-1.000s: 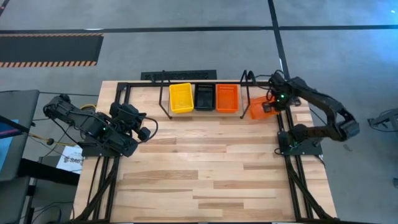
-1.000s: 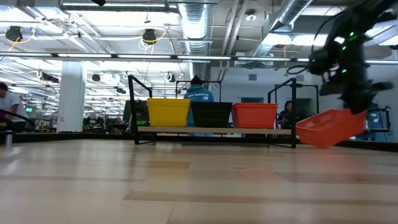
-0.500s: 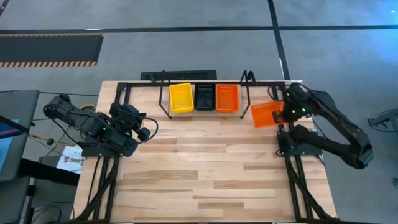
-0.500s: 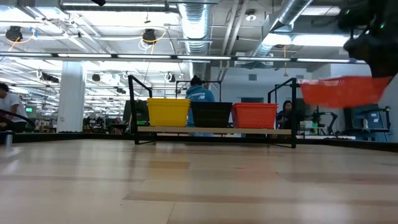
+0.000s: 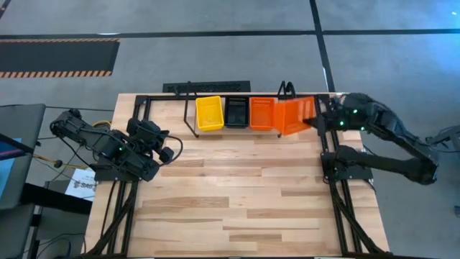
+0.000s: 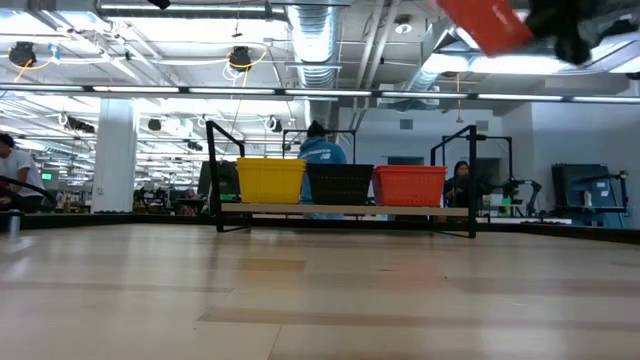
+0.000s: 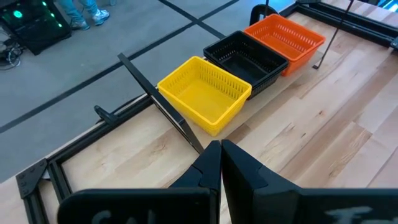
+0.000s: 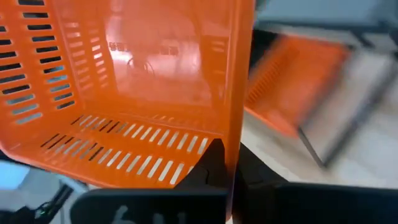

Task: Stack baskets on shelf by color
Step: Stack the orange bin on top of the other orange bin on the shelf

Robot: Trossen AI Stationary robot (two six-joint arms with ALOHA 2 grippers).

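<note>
On the shelf (image 6: 340,209) at the table's far edge stand a yellow basket (image 5: 209,113), a black basket (image 5: 236,111) and an orange basket (image 5: 261,113), side by side on its board. My right gripper (image 5: 316,121) is shut on a second orange basket (image 5: 293,115), high in the air over the shelf's right end; the low view shows this basket (image 6: 487,22) at the top, tilted. My left gripper (image 7: 221,155) is shut and waits at the table's left side, holding nothing. My right gripper pinches one side wall of the orange basket (image 8: 239,112), one finger inside the basket and one outside. It comes roughly level from the table's right. The basket is lifted clear of table and shelf and sits tilted in the hold.
Black frame rails run along the table's sides and far edge (image 5: 144,101). A wire hoop (image 5: 284,90) stands at the shelf's right end, just below the held basket. Bare wooden tabletop (image 5: 237,187) spreads in front of the shelf. People show in the room behind (image 6: 318,150).
My right gripper has risen from near table height at the right of the shelf and moved toward the table's left, over the shelf's right end. The orange basket has gone up with it, lifted far above the shelf, and has tipped over.
</note>
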